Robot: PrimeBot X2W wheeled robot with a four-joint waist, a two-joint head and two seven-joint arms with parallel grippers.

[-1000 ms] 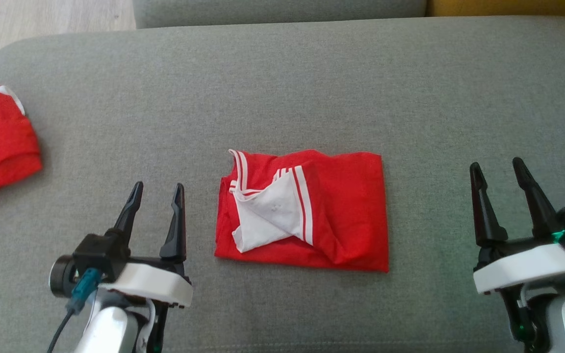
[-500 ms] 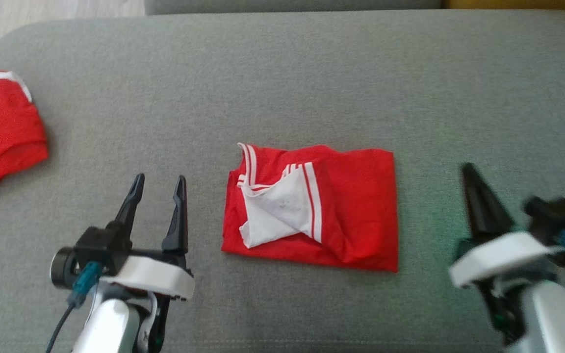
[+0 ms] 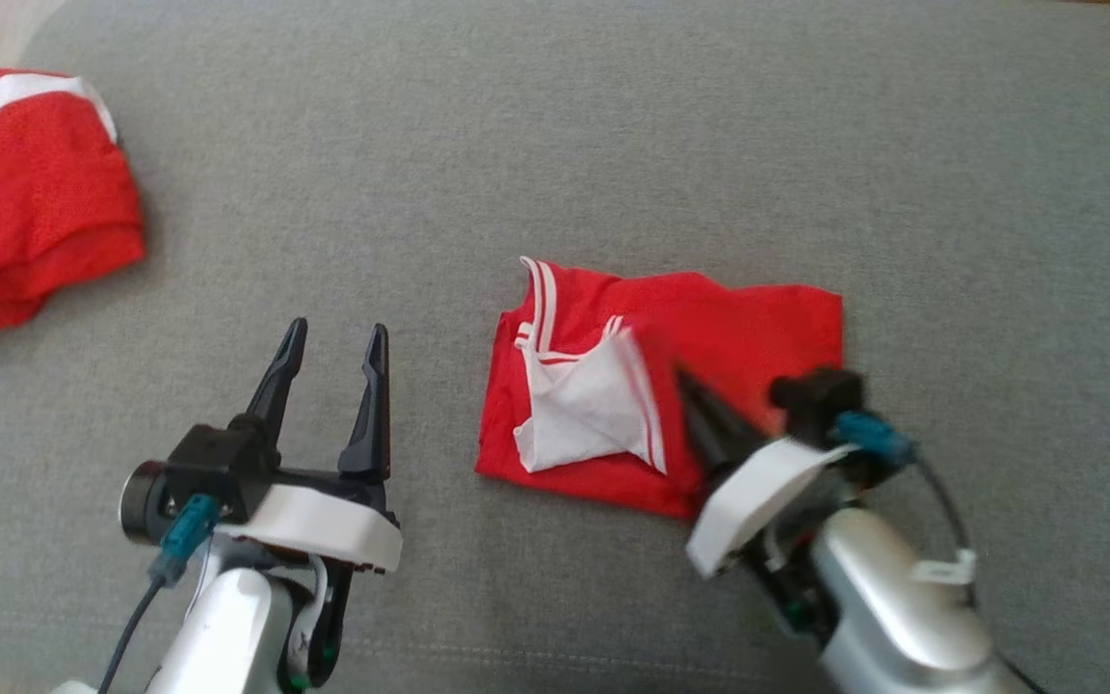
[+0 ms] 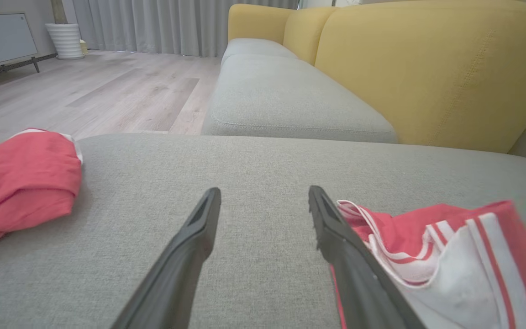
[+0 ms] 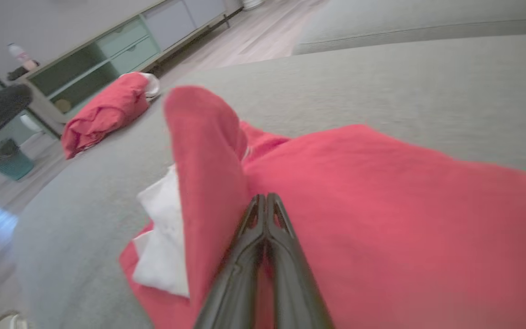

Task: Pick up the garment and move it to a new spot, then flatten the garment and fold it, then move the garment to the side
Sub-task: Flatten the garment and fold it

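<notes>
**Soft daylight, one smeared arm**

Bright, even light fills all my views, with glare only on the floor at the left of my right wrist view. Shadows are faint, only thin ones edging the garment (image 3: pixel 757 328). My right gripper (image 3: pixel 688 381) is blurred in the head view, and my right wrist view is soft throughout. My left wrist view is sharpest.

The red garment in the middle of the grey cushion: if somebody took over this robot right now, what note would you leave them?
Garment: folded into a rough rectangle mid-cushion, with a white flap showing.
Left gripper: open, empty, just off the garment's left edge.
Right gripper: shut, tips over the garment, no cloth visibly pinched.
A second red garment lies at the cushion's far left.
Still under way: the folding. Left: probably moving the garment to the side.
</notes>
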